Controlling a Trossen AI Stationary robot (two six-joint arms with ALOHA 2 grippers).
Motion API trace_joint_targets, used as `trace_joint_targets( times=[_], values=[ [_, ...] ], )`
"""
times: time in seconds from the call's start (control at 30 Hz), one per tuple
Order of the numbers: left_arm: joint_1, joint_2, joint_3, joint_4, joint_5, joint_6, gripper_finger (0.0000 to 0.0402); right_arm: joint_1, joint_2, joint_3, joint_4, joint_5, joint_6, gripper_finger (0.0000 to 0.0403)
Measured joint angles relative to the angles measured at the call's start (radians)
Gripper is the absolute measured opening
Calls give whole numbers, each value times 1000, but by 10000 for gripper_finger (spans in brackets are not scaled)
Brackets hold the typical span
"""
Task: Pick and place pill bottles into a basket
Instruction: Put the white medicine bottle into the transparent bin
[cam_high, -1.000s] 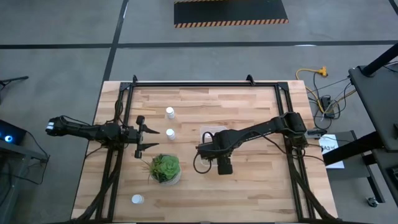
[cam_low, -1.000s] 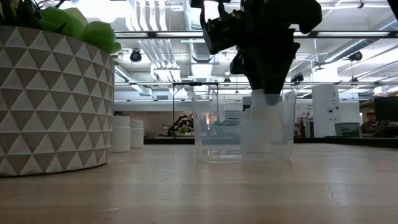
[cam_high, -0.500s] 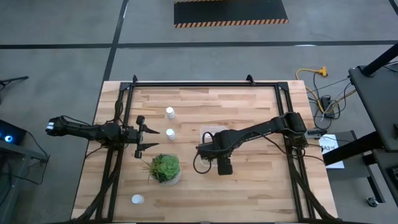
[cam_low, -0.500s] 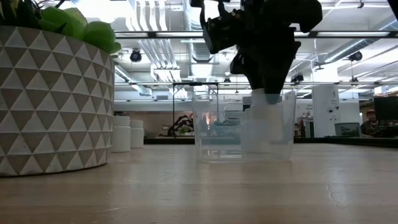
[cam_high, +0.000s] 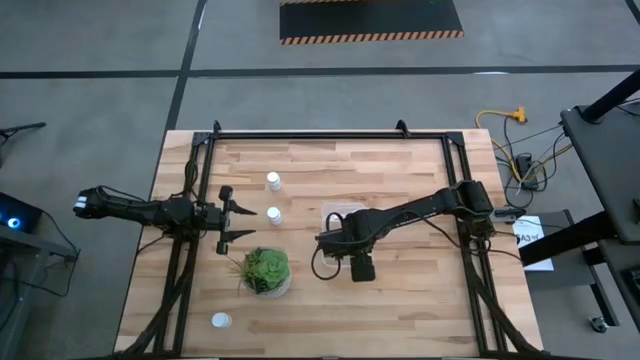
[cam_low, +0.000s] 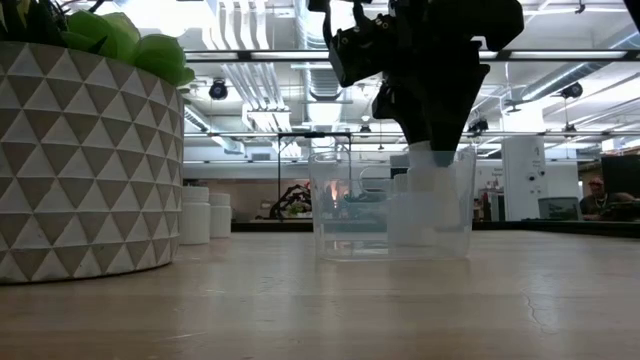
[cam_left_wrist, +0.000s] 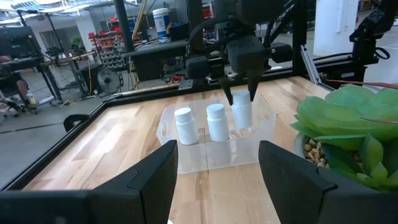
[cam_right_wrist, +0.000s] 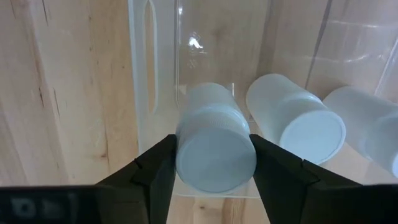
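Landmark: basket (cam_left_wrist: 214, 146).

Table (cam_high: 400, 300): pale wood planks, dark frame rails; workshop room beyond, bright ceiling lights.

Basket sits mid-table, clear walls; two pill bottles (cam_left_wrist: 217, 122) upright inside.

Potted plant (cam_high: 265, 270) beside basket; three bottles outside, two beyond plant.

Right gripper (cam_left_wrist: 241, 94) over basket, opening around a third bottle (cam_right_wrist: 214, 149), low inside, apparently for upright set-down.

Left gripper (cam_high: 235, 213) well apart from basket, fingers spread, holding nothing.

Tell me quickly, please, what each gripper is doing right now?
Left gripper: open, holding nothing.
Right gripper: opening around a pill bottle inside the basket.
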Motion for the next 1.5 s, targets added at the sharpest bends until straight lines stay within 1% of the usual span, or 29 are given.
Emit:
trace_joint_targets(
  times=[0.23,0.57,0.73,0.9,1.1,1.23,1.5],
  values=[
    [0,0,0,0,0,0,207,0,0,0,0,0,0,205],
    [0,0,0,0,0,0,207,0,0,0,0,1,-2,252],
    [0,0,0,0,0,0,207,0,-17,0,1,2,-3,266],
    [0,0,0,0,0,0,207,0,-69,0,14,3,-4,269],
    [0,-1,0,0,0,0,207,0,-154,0,65,11,-8,260],
    [0,-1,0,0,0,0,207,0,-200,1,67,13,22,254],
    [0,-1,0,0,0,0,207,0,-250,2,90,13,23,254]
  ],
)
